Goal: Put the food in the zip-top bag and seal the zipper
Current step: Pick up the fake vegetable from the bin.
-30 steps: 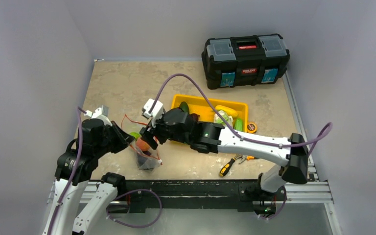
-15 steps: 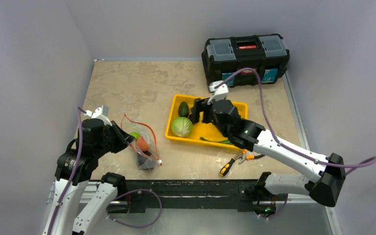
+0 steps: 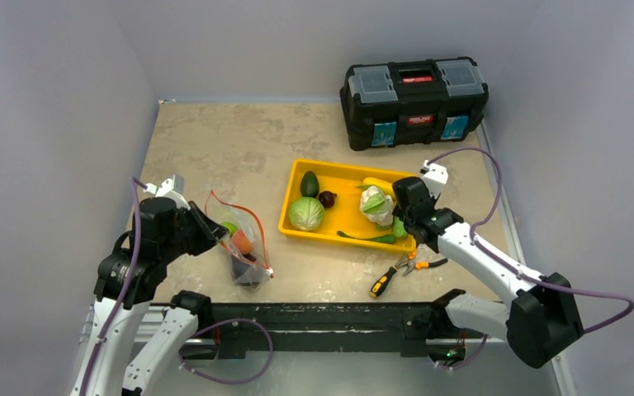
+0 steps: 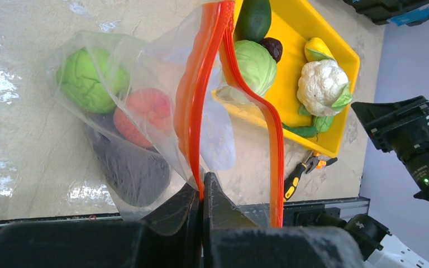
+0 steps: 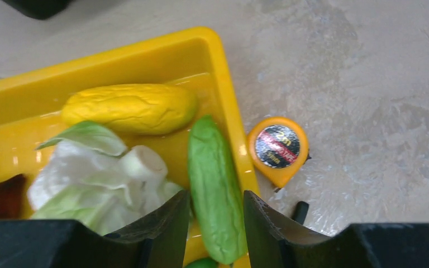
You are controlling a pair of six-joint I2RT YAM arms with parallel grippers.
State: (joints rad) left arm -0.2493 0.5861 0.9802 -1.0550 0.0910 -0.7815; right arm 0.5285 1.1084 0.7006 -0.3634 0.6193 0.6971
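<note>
The zip-top bag [image 3: 243,243] hangs open at the table's front left, with a green cabbage [image 4: 86,81], a red piece [image 4: 145,109] and a dark eggplant [image 4: 137,170] inside. My left gripper [image 4: 203,181] is shut on one side of the red-orange zipper [image 4: 201,100]; in the top view it [image 3: 206,229] sits left of the bag. My right gripper [image 5: 217,206] is open, its fingers either side of a green cucumber [image 5: 215,184] at the yellow tray's [image 5: 145,53] right end. A cauliflower [image 5: 89,173] and a yellow piece [image 5: 128,107] lie beside it.
The tray [image 3: 343,169] also holds a cabbage [image 3: 305,214], an avocado [image 3: 309,183] and a dark piece [image 3: 327,198]. An orange tape measure [image 5: 277,148] lies just right of the tray. Pliers [image 3: 417,265] and a screwdriver [image 3: 382,280] lie in front. A black toolbox [image 3: 415,101] stands behind.
My right arm has swung from the bag's mouth across to the tray's right end and come down over the cucumber. The red piece now lies in the bag. My left gripper has not moved.
</note>
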